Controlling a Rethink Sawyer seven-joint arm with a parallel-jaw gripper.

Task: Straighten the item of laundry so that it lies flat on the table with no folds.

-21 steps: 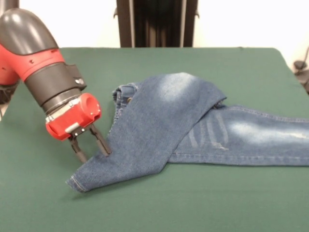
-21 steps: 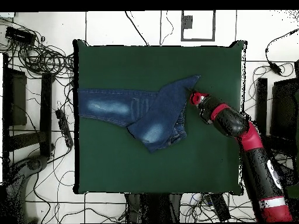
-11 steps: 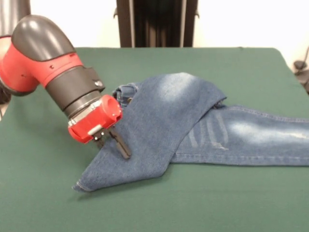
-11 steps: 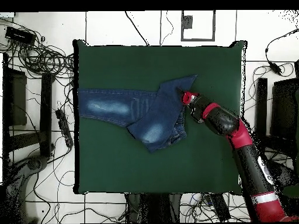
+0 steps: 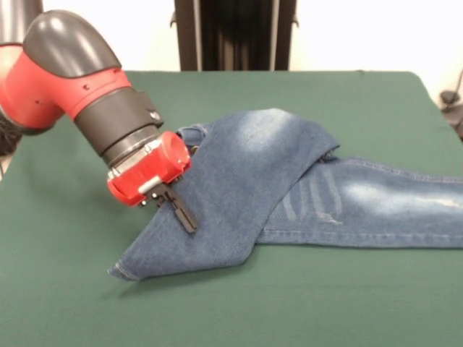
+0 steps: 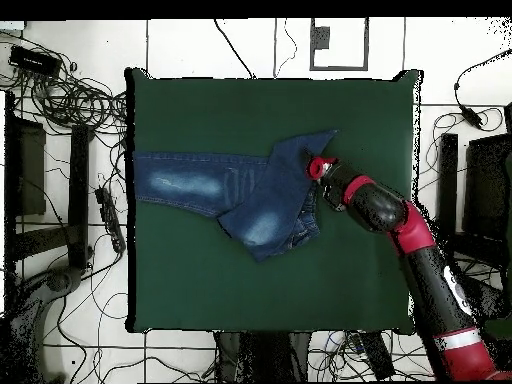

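Observation:
The item of laundry (image 5: 289, 181) is a small pair of blue jeans on the green table (image 5: 304, 303). One leg runs straight off to the right. The other leg is folded back across the waist, and its cuff (image 5: 119, 271) points to the near left. My gripper (image 5: 179, 215) sits at the left edge of that folded leg, shut on the denim, with one dark finger (image 5: 184, 217) lying on top of the cloth. From overhead, the gripper (image 6: 312, 167) meets the jeans (image 6: 200, 185) at their right side, just below the pointed cuff.
The table (image 6: 250, 280) is much wider than the jeans, with green cloth showing all around them except at the end of the straight leg. Cables (image 6: 70, 100) and dark stands lie on the floor past the table's edges in the overhead view.
My gripper came in from the left, reached the folded leg's edge and went from open to shut on it. The cuff end has shifted slightly.

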